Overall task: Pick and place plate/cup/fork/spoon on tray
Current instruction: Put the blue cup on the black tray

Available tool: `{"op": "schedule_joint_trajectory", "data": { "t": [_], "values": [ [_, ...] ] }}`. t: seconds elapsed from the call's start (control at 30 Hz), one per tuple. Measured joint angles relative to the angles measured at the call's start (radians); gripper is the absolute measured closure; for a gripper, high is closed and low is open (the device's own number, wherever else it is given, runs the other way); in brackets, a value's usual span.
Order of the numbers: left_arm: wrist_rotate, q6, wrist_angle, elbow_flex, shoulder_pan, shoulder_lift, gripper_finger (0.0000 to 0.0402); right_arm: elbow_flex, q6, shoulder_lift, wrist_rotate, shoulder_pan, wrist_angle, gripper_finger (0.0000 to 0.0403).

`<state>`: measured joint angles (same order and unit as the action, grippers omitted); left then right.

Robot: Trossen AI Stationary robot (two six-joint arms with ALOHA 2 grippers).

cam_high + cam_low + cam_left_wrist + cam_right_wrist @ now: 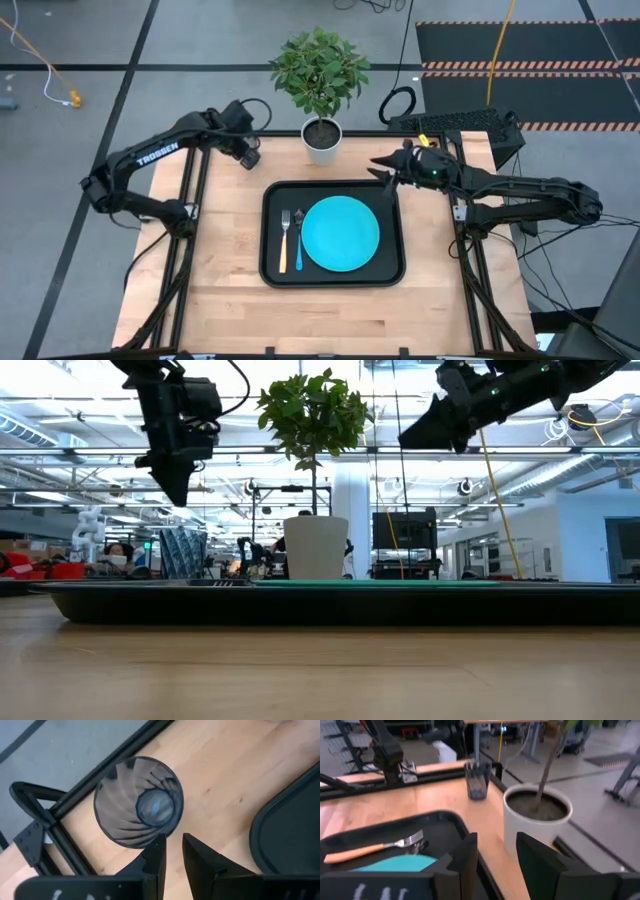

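Cup (138,802): not yet placed; stands on the wood at the table's far left corner, off the tray.
Tray (270,232): holds plate (340,233), fork (283,240), spoon (298,238).
Left gripper (172,851): above the cup, fingers narrowly parted, empty.
Right gripper (496,852): open, empty, near the plant pot (537,822).
Remaining: cup only.

High view: overhead, facing steeply down at a slant, takes in the whole desk (330,310) and both arms. Low view: at desk-top height, level across the wood, tray (330,603) rim edge-on and close, room behind. Left wrist view: looks steeply down past its own fingers (155,862), very near the cup (138,802) at the desk edge. Right wrist view: shallow slant across the desk. Tray and plant pot (536,820) are shared with the high view
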<state>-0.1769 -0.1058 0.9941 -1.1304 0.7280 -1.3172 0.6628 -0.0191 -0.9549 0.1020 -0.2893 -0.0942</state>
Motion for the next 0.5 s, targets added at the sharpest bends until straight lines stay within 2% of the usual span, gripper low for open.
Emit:
{"op": "schedule_joint_trajectory", "data": {
  "t": [0.2, 0.5],
  "values": [
    [0.010, 0.011, 0.099, -0.028, 0.005, -0.056, 0.0334, 0.000, 0.028, -0.001, 0.001, 0.000, -0.037, 0.0273],
    [0.011, 0.078, 0.107, -0.028, -0.030, -0.056, 0.0334, 0.000, 0.148, -0.001, 0.017, 0.000, -0.086, 0.0268]
  ]
}}
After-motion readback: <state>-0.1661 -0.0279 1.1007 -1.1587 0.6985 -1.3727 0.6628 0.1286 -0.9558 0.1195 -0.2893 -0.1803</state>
